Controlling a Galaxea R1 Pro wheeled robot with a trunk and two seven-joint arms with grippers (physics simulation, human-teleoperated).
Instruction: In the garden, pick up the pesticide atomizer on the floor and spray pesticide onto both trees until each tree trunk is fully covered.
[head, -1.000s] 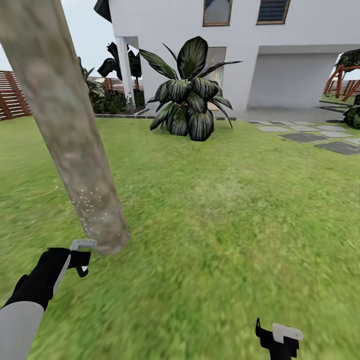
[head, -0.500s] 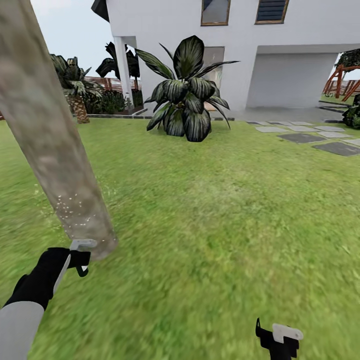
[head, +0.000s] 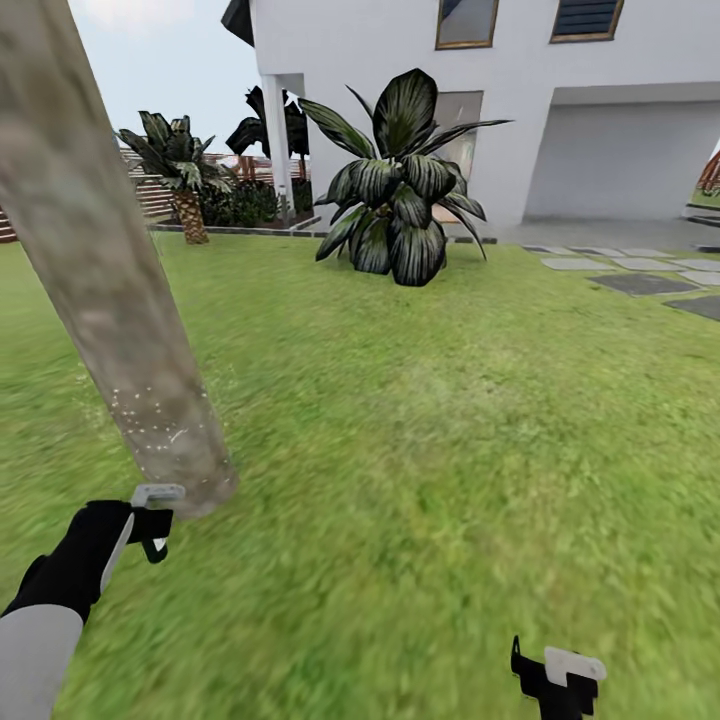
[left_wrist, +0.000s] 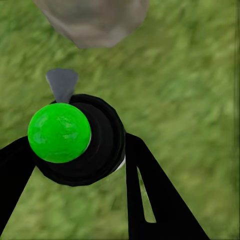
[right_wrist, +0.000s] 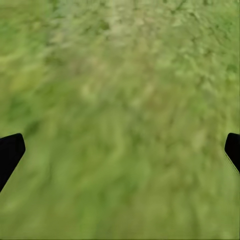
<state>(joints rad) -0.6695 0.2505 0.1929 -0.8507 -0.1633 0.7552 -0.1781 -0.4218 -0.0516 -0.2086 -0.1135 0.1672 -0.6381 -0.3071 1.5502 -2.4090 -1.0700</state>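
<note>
Lawn (head: 450, 450) view panned left, left claw (left_wrist: 75, 150) tight around atomizer (left_wrist: 60, 132) beside speckled trunk (head: 110, 280).

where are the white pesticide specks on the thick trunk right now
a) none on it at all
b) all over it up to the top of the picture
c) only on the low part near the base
c: in the head view the white specks sit on the low part of the tree trunk, just above the grass, with the upper trunk bare.
</note>
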